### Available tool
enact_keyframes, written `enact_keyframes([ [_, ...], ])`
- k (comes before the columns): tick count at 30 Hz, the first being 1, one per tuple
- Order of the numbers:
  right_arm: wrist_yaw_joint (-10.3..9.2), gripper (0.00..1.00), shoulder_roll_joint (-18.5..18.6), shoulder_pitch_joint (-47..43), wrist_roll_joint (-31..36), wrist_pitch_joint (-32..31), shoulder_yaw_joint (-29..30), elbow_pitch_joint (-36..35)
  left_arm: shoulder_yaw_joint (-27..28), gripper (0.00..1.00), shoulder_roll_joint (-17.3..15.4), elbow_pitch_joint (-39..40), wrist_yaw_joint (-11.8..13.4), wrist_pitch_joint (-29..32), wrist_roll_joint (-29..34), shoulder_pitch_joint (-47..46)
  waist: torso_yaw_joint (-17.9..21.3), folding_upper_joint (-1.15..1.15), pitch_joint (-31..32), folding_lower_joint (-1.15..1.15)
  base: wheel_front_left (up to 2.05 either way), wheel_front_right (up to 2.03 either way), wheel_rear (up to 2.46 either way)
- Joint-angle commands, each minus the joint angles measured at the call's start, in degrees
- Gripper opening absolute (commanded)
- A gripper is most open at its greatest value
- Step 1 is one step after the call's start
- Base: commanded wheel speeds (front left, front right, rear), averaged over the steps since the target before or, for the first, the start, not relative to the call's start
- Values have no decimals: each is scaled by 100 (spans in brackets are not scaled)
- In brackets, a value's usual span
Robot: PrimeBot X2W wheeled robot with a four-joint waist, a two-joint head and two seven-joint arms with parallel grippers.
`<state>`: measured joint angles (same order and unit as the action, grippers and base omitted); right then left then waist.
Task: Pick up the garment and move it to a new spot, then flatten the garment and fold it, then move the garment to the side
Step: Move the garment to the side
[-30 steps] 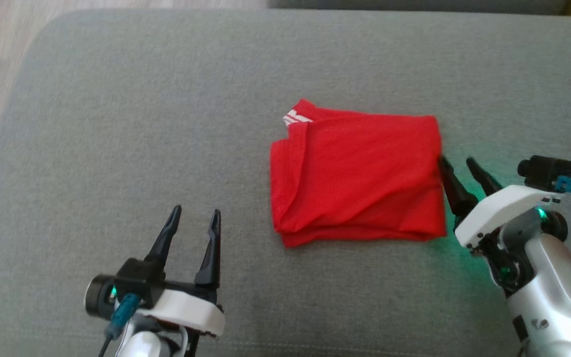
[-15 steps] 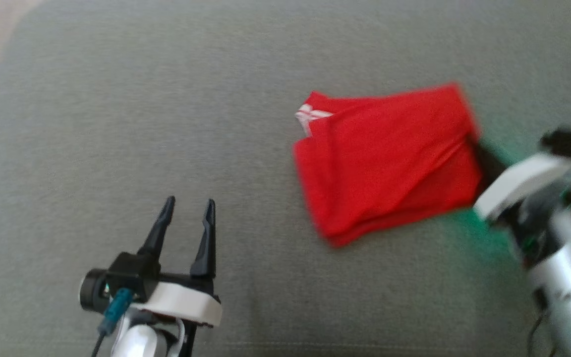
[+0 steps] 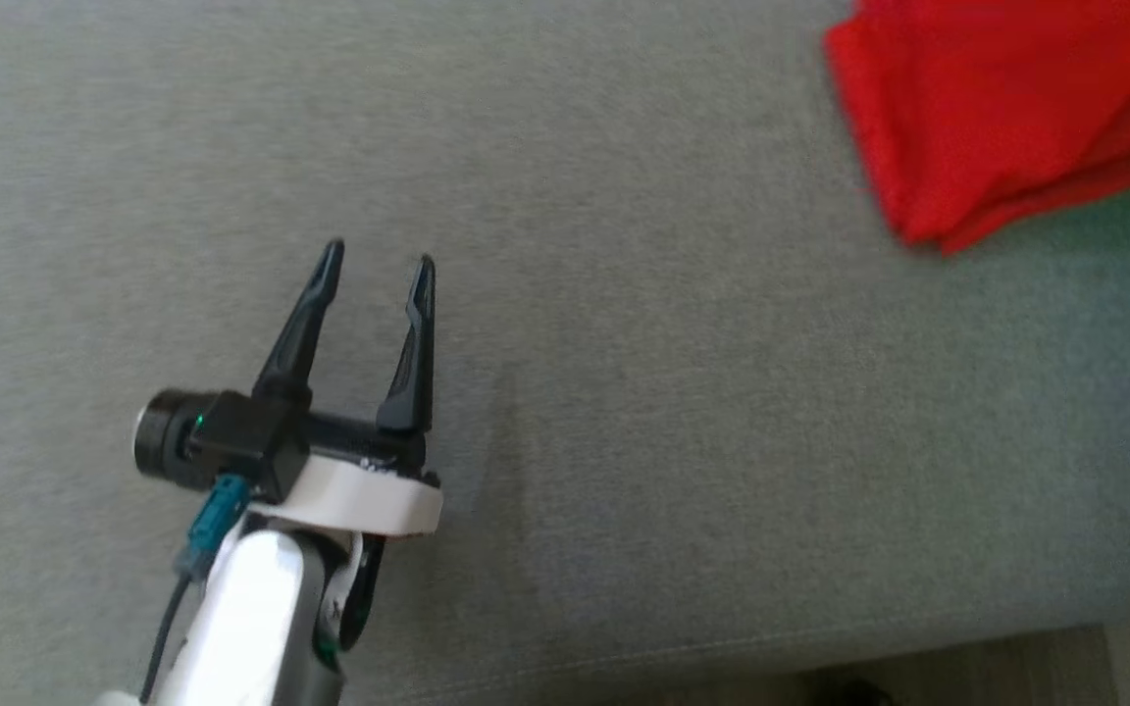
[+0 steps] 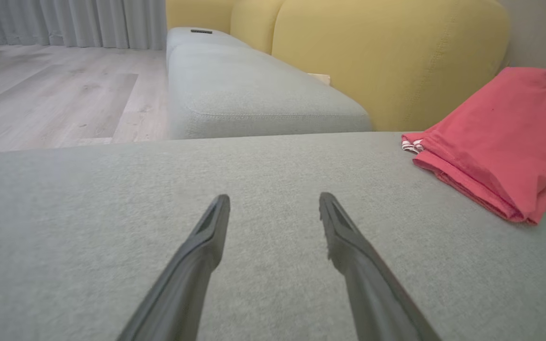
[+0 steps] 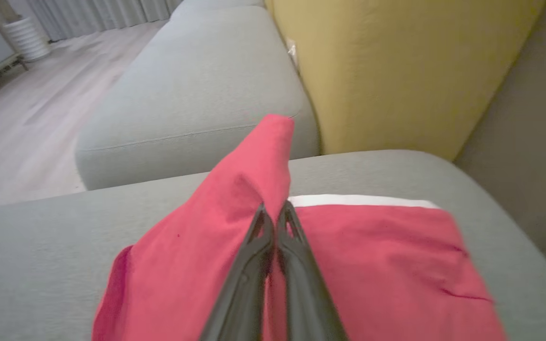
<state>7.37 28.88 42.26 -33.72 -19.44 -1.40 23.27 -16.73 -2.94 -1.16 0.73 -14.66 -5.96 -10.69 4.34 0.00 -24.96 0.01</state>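
Matt cloth garment [image 3: 1006, 108], woven cushion [image 3: 624, 412]

Grey seat [image 3: 624, 441], yellow backrest [image 4: 386, 57], perhaps curtains [image 4: 64, 21].

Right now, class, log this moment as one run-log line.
right end effector: shut on folded red garment | left end effector: open, over grey cushion | second red garment: flat on cushion

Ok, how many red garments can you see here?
2. One folded red cloth garment is pinched by the right gripper; another red garment with a white band lies flat beside it. More may lie out of frame.
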Motion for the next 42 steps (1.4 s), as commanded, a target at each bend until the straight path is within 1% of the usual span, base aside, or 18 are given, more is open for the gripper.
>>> enact_keyframes([
  [1,12,0,320,167,121,-123,243,-340,195,100,5,252,-41,-34,88,-186,276,0,-289,-1,0,0,0],
  [4,12,0,489,168,308,-290,610,-519,225,100,3,297,-75,-34,137,-273,337,0,-370,-1,0,0,0],
  [6,12,0,525,147,441,-399,827,-588,241,100,3,304,-99,-34,156,-309,353,0,-398,-1,0,0,0],
  [7,12,40,526,127,534,-460,912,-616,245,100,3,298,-113,-34,162,-323,355,0,-403,-1,0,0,0],
  [8,12,100,509,118,626,-469,970,-664,247,100,3,283,-126,-34,164,-336,352,0,-390,-1,0,0,0],
  [11,12,100,281,74,892,-315,1030,-844,272,100,4,227,-135,-34,110,-338,331,0,-230,-1,0,0,0],
  [12,12,100,281,74,892,-315,1030,-844,272,100,4,227,-135,-34,110,-338,331,0,-230,-1,0,0,0],
  [16,12,100,-327,-248,1091,33,872,-1131,294,100,5,146,-61,-34,-50,-239,246,0,225,-1,0,0,0],
  [20,12,100,-928,-846,1132,364,530,-1248,346,100,5,84,108,-34,-271,-48,115,0,766,-1,0,0,0],
  [24,12,100,-1486,-1574,1283,995,230,-1135,438,100,5,-70,223,-34,-357,186,-61,0,1291,-1,0,0,0],
  [26,12,100,-1749,-1955,1341,1357,33,-968,512,100,5,-186,271,-34,-402,317,-150,0,1529,-1,0,0,0],
  [30,12,100,-2177,-2639,1426,2179,-139,-490,583,100,6,-379,294,-34,-528,605,-350,0,1991,-1,0,0,0],
  [34,12,100,-2344,-3177,1554,3096,-328,-299,652,100,6,-423,203,-34,-625,917,-559,0,2333,-1,0,0,0],
  [37,12,100,-2372,-3483,1810,3408,-328,-408,756,100,6,-285,139,-34,-634,1161,-641,0,2473,-1,0,0,0],
  [39,12,100,-2396,-3669,1974,3437,-306,-882,801,100,6,-136,80,-34,-625,1306,-687,0,2521,-1,0,0,0],
  [42,12,100,-2509,-4182,1994,3441,-15,-1564,850,100,6,106,-7,-34,-589,1511,-727,0,2605,-1,0,0,0],
])
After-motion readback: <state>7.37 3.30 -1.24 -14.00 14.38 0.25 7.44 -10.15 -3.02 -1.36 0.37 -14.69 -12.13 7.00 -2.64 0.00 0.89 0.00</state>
